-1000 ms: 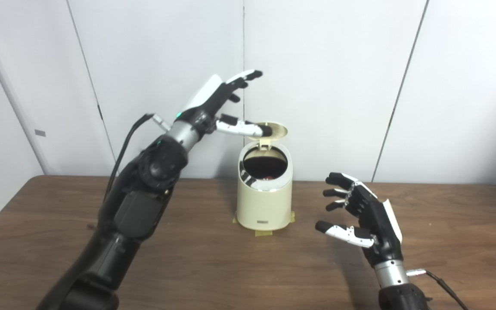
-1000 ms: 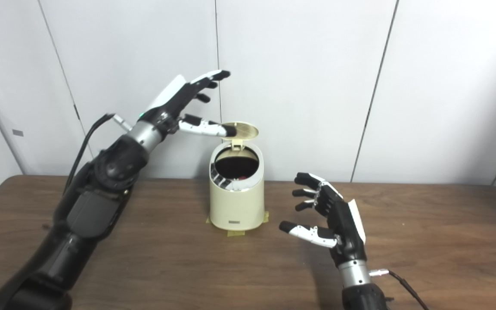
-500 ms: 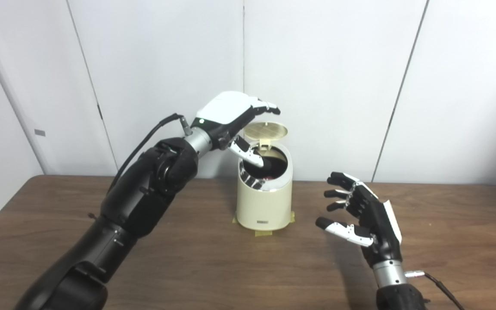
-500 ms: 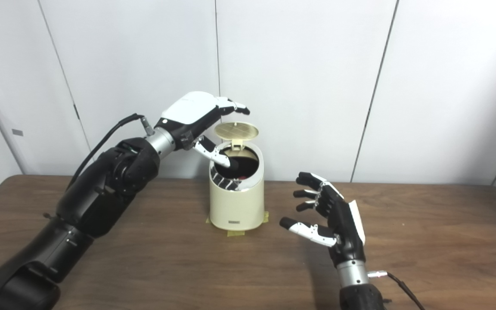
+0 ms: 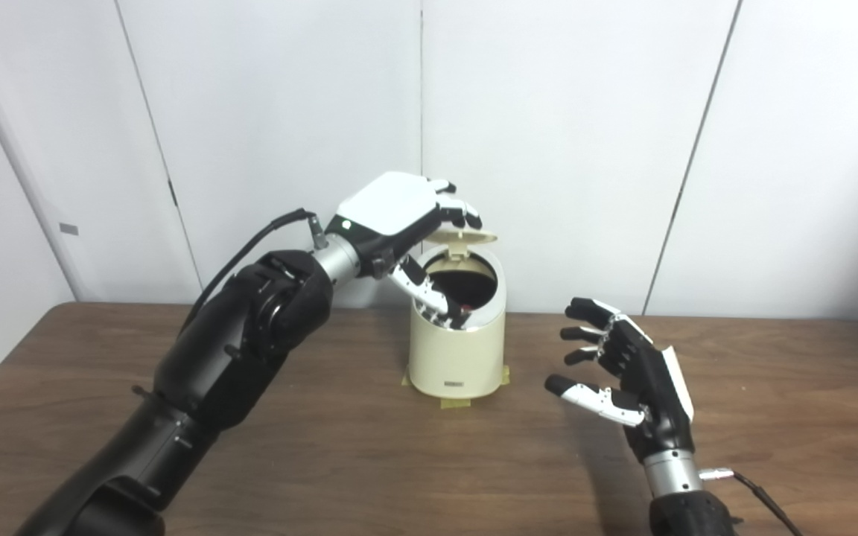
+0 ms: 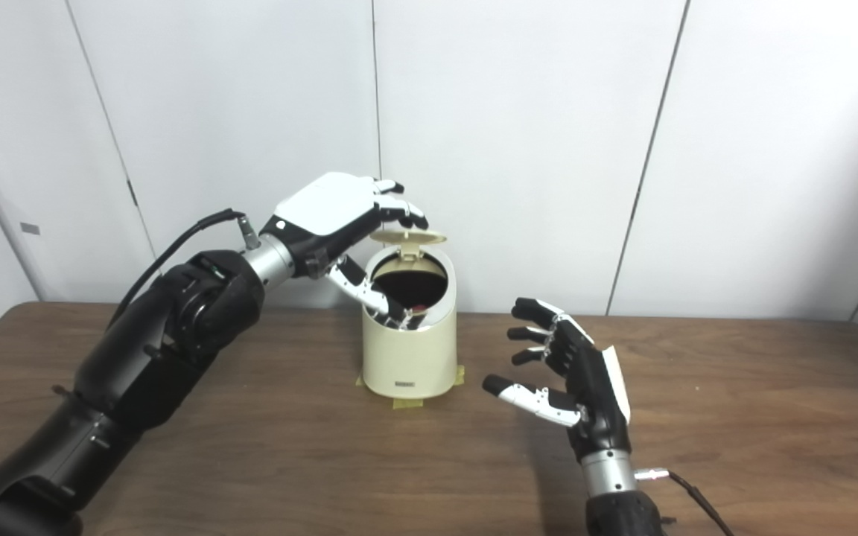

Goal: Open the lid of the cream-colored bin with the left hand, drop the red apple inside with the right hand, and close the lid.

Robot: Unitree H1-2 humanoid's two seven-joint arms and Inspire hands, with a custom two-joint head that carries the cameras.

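Left hand (image 5: 399, 216) spread over lid (image 5: 466, 237); right hand (image 5: 634, 372) empty, splayed beside bin (image 5: 457, 350).

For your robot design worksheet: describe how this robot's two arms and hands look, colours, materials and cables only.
Both arms are bulky glossy black with silver metal wrists. The left hand and right hand have white back plates, black fingers and white-segmented thumbs. A black cable plugs in at each wrist.

The left hand (image 5: 392, 216) rests its fingers (image 5: 459, 212) on the raised lid (image 5: 466, 237) of the cream-colored bin (image 5: 457, 335).
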